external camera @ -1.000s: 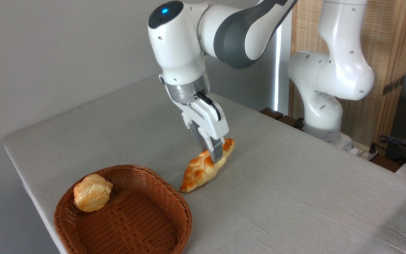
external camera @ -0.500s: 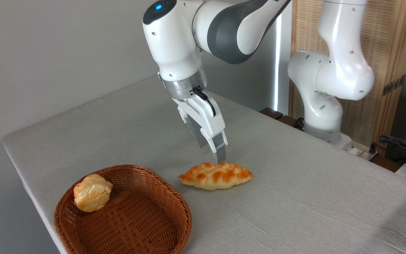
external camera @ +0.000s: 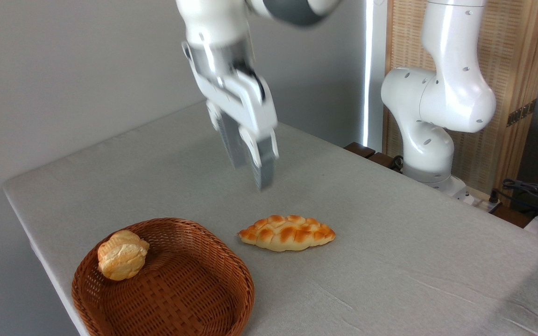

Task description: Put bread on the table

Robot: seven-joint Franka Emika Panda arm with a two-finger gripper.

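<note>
The bread (external camera: 286, 232), a braided golden-orange loaf, lies flat on the grey table (external camera: 404, 224), just right of the wicker basket. My gripper (external camera: 252, 176) hangs well above the loaf and slightly to its left, blurred by motion. Its fingers (external camera: 263, 170) stand apart with nothing between them and touch nothing.
A round brown wicker basket (external camera: 245, 284) sits at the table's front left corner with a small pale bun (external camera: 122, 254) inside, against its left wall. The arm's white base (external camera: 432, 135) stands at the far right edge, with cables (external camera: 530, 191) beyond it.
The gripper let go of the bread, which dropped from a tilted hold to lie flat on the table. The gripper then rose up and to the left.
</note>
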